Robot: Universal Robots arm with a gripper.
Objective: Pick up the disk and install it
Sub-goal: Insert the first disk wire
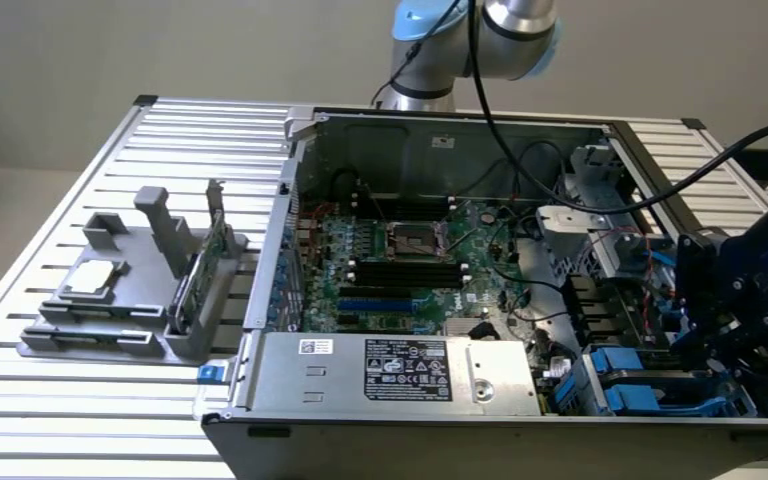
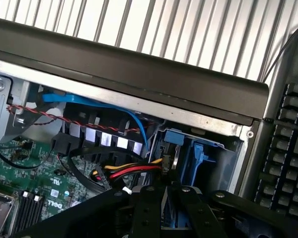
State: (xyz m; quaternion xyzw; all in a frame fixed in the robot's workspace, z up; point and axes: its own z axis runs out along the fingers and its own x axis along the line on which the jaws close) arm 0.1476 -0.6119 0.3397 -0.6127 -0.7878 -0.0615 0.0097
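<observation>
Gripper (image 2: 171,210) w/ fingers nearly shut, can't tell if holding anything, sits right over the blue drive bay (image 2: 198,153) at the PC case (image 1: 357,425) corner; disk's long axis unclear.

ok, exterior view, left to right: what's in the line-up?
grey parts holder with the small silver chip → upright green card → motherboard in the open PC case → blue drive bay → gripper over the case's right end
</observation>
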